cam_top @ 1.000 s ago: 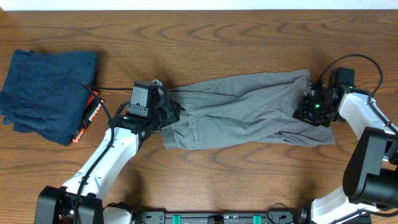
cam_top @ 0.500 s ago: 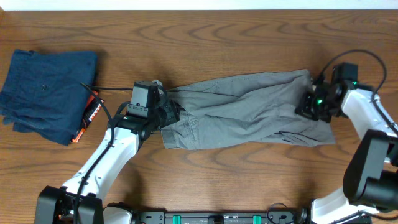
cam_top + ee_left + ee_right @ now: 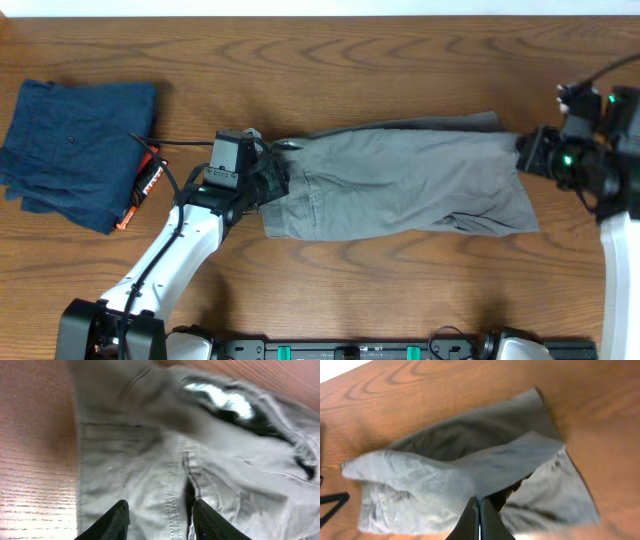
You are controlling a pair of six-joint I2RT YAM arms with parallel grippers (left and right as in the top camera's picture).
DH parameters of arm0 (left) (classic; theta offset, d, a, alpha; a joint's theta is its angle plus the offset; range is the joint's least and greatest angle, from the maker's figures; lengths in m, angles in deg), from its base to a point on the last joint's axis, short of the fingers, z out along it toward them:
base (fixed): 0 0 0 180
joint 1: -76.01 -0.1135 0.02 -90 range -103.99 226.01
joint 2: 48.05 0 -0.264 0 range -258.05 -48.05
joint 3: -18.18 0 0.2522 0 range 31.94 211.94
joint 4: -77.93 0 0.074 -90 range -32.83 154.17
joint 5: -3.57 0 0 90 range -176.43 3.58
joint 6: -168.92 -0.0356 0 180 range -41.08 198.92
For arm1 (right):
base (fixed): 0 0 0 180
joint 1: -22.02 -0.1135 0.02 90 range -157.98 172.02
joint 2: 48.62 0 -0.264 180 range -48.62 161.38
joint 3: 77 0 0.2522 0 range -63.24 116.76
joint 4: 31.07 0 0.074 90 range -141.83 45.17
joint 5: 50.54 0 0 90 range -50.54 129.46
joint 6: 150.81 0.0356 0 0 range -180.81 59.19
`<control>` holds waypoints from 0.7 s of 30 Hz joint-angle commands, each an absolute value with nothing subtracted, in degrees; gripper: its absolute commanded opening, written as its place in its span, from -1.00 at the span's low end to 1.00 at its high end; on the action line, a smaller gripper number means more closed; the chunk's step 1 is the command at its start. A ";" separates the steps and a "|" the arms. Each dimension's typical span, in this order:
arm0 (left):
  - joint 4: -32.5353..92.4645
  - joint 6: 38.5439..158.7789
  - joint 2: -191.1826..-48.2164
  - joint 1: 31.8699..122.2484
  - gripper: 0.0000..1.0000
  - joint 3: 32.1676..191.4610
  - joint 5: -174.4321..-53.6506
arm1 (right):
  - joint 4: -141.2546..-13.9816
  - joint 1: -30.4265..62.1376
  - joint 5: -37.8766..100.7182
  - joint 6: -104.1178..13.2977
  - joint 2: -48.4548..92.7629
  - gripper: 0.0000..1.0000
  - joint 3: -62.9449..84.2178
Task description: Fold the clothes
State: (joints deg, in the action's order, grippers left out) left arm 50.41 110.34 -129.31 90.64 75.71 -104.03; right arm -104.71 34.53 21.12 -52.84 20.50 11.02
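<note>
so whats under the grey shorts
Bare wooden table shows around the grey shorts, nothing poking out. Right wrist view: their top layer lifts off a lower one; beneath that is covered.

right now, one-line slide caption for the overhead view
Grey shorts on a wooden table: left gripper at the waistband, right gripper shut on a leg hem, navy garment aside.

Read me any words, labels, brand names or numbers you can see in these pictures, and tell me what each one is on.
On the orange tag of the folded navy garment: pale marks, too small to read.
On the grey shorts: no print or label shows in any view.
Nothing in these pictures is legible enough to quote.
</note>
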 commanded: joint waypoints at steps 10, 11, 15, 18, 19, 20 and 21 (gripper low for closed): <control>51.07 109.58 -129.63 90.45 -0.13 75.88 -103.29 | -108.71 34.71 27.04 -48.38 17.71 -0.98 11.37; 51.72 109.58 -129.66 90.45 -0.14 75.88 -103.29 | -107.40 34.34 27.04 -48.40 18.30 -0.98 11.37; 56.53 109.58 -129.63 90.45 -0.11 75.88 -103.27 | -105.39 33.40 27.21 -48.40 21.20 -0.98 11.37; 59.70 109.58 -129.66 90.45 0.15 75.88 -101.08 | -105.47 33.16 27.15 -48.43 23.24 -0.98 11.37; 60.23 109.58 -129.66 90.45 0.22 75.88 -98.89 | -105.45 33.07 27.13 -48.43 23.87 -0.98 11.35; 60.49 109.58 -129.70 90.45 0.26 75.88 -97.01 | -105.41 33.09 27.13 -48.43 24.15 -0.98 11.35; 60.88 109.58 -129.72 90.45 0.29 75.88 -95.07 | -105.28 33.07 27.15 -48.45 24.31 -0.98 11.37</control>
